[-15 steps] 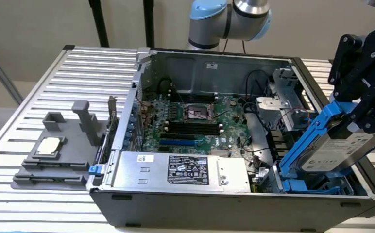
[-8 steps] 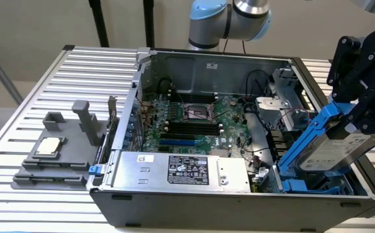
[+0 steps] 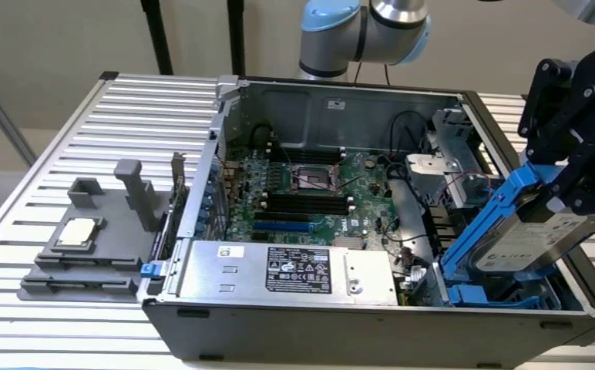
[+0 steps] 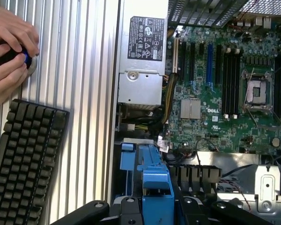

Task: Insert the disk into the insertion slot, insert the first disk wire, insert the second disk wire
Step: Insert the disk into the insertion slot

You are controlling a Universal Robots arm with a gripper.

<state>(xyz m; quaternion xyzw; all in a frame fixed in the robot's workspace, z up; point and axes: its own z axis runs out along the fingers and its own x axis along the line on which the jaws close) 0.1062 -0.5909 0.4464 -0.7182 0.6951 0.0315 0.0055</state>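
There's the tool (image 3: 577, 194), jaws clamped on the upper end of the hard drive (image 3: 540, 235). The drive hangs tilted from it, its lower end dipping toward the drive bay (image 3: 479, 296) just beneath the tool, inside the open computer case (image 3: 380, 327). It isn't seated: most of the drive stands clear above the bay's blue rails. In the wrist view its blue carrier (image 4: 154, 187) shows between the tool's jaws.

I'd judge this a stiff, dense block, heavy for its size. The smooth metal could slip, and it won't forgive knocks. The plastic carrier's edges look the right place to hold, clear of the label face and the connector end.

Beyond the tool lies the motherboard (image 3: 313, 193). Off to the side, a person's hands (image 4: 9, 51) are on the desk (image 4: 84, 93) beside a keyboard (image 4: 23, 154).
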